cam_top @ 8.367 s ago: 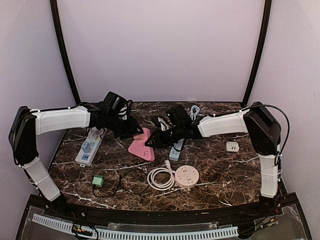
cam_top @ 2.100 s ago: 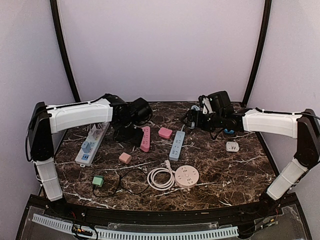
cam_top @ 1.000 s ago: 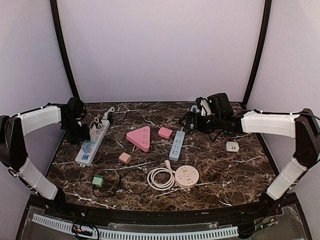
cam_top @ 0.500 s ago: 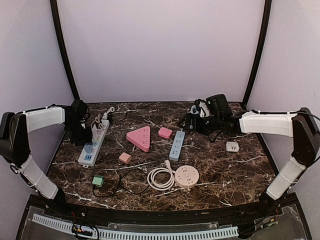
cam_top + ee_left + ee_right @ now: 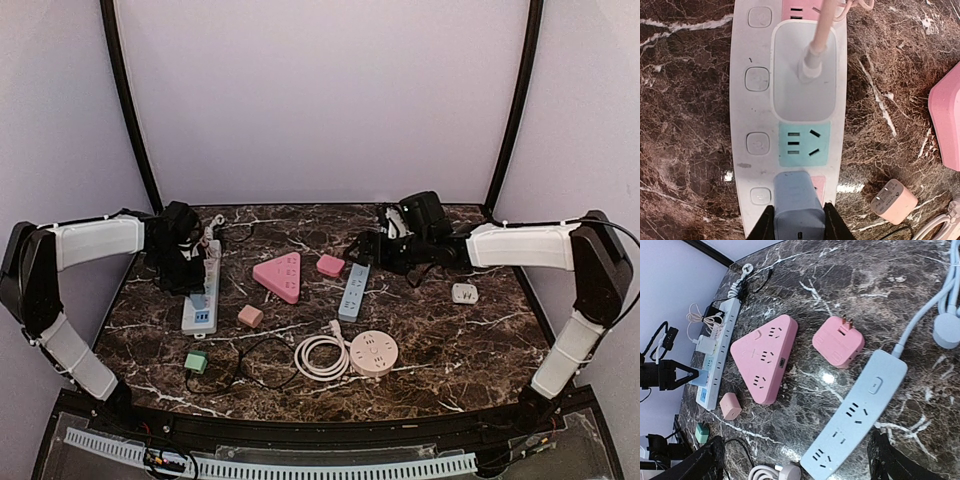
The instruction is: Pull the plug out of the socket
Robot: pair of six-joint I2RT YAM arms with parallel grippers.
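The left pincer (image 5: 799, 227) had its two black fingers pressed against opposite sides of a blue-grey plug (image 5: 797, 200), so it was closed on it. The plug sat in a pink socket of the white power strip (image 5: 755, 110), right beside the strip's teal socket. It looked seated in the socket. Further along the same strip sat a white charger (image 5: 805, 75) with a pale pink cable. The strip lay on the left part of the dark marble counter (image 5: 450, 350). A small pink cube charger (image 5: 893, 201) lay just beside it.

The right pincer (image 5: 375, 248) stood wide open and held nothing. It hung above the pale blue power strip (image 5: 855, 415). A pink triangular power strip (image 5: 767, 357) and a pink square adapter (image 5: 838, 342) lay near that strip, each apart from it.
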